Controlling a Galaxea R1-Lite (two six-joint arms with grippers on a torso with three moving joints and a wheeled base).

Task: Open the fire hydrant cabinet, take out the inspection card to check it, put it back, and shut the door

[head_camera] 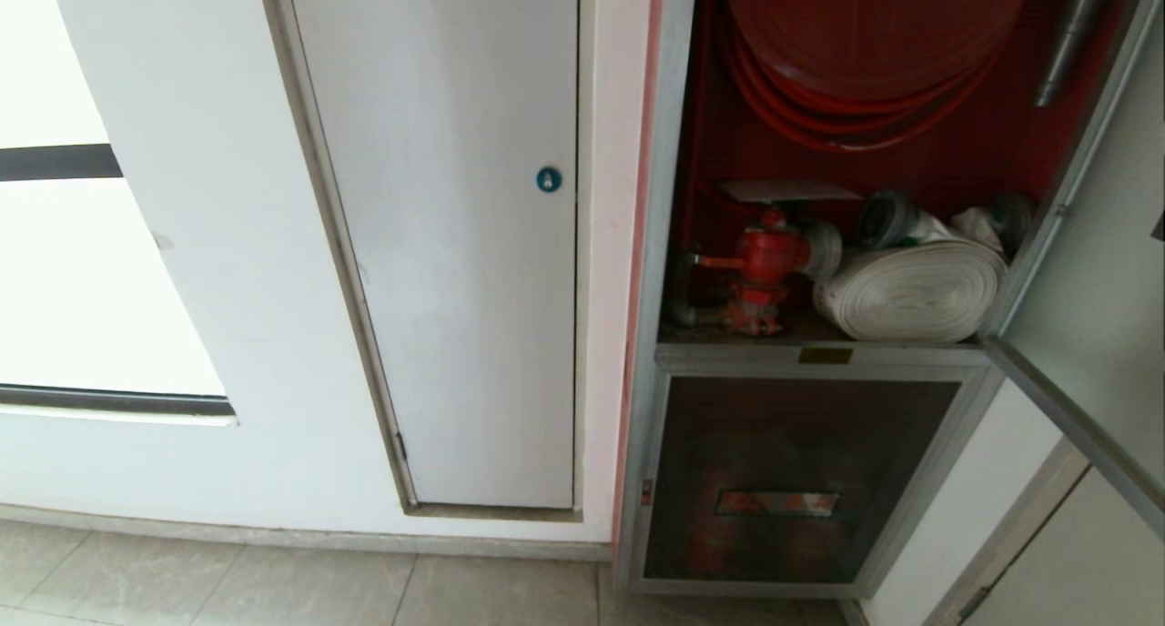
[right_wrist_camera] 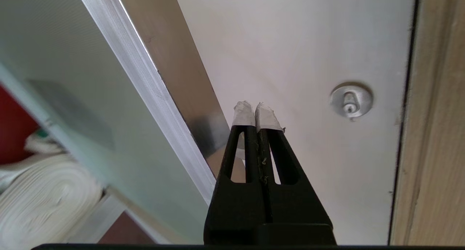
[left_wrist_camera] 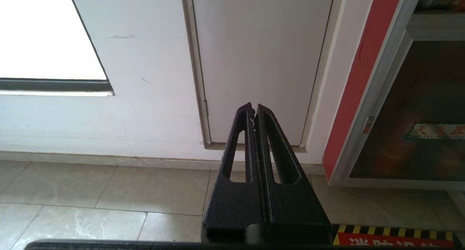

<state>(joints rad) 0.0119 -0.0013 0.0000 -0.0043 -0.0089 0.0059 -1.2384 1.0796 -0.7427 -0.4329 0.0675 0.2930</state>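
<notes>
The fire hydrant cabinet (head_camera: 657,244) stands open, red inside, with a red hose reel (head_camera: 865,35), a red valve (head_camera: 763,260) and a white rolled hose (head_camera: 910,291). The inspection card (head_camera: 787,191) lies flat on top of the valve. The door (head_camera: 1101,271) is swung out to the right. No gripper shows in the head view. My right gripper (right_wrist_camera: 256,110) is shut and empty, its taped tips just past the door's aluminium frame (right_wrist_camera: 145,83); the hose (right_wrist_camera: 43,195) shows beyond the door's far edge. My left gripper (left_wrist_camera: 253,110) is shut, parked low over the floor.
A white door with a blue lock (head_camera: 548,179) is left of the cabinet. Below the open compartment is a smaller dark glass panel (head_camera: 792,480). Ahead of the right gripper is a white panel with a silver lock (right_wrist_camera: 351,100) and a wooden jamb (right_wrist_camera: 432,133).
</notes>
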